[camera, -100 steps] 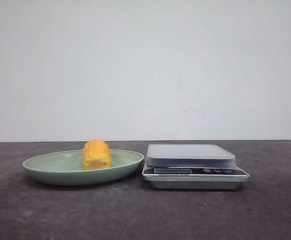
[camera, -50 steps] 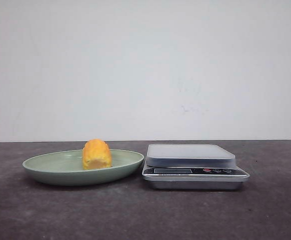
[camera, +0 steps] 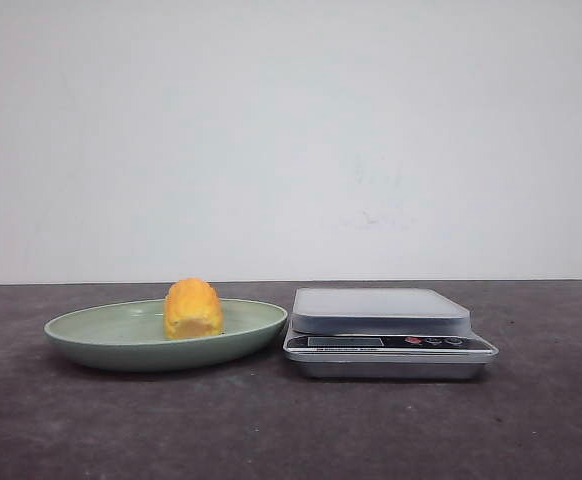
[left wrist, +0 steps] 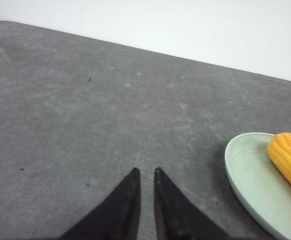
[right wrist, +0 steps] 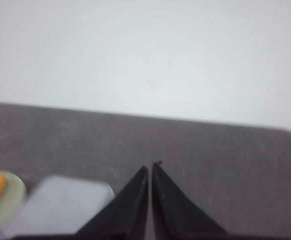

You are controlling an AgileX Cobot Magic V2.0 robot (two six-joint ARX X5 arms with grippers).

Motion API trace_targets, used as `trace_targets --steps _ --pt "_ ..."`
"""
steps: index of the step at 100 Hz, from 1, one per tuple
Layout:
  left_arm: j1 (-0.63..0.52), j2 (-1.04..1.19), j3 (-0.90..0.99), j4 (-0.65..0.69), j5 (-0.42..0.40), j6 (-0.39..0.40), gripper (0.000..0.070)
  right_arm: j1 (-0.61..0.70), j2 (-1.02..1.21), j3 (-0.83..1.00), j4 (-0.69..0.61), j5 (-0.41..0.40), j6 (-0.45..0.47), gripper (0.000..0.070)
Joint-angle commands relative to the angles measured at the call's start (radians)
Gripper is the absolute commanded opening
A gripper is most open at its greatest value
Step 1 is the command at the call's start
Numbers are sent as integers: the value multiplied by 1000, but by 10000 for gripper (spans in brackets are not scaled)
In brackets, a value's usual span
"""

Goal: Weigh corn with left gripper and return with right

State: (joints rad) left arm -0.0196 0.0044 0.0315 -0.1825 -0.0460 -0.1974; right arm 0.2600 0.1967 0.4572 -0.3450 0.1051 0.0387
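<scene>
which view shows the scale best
The front view: the whole scale is sharp, with its platform, display and buttons, right of the green plate. The right wrist view catches only a blurred part of its platform beside the right gripper. The left wrist view misses it.

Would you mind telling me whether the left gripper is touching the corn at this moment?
Apart. The left wrist view shows the left gripper over bare table, with grey tabletop and the green plate's rim between it and the corn.
</scene>
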Motion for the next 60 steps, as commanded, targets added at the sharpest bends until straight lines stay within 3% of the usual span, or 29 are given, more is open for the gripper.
trace_targets --steps 1,33,60 --pt "2 -1 -18 2 2 13 7 -52 -41 -64 24 -4 11 6" --pt "2 -1 -18 2 2 13 7 -277 -176 -273 47 -12 11 6" --pt "2 -1 -18 2 2 13 7 -364 -193 -391 138 -77 11 6"
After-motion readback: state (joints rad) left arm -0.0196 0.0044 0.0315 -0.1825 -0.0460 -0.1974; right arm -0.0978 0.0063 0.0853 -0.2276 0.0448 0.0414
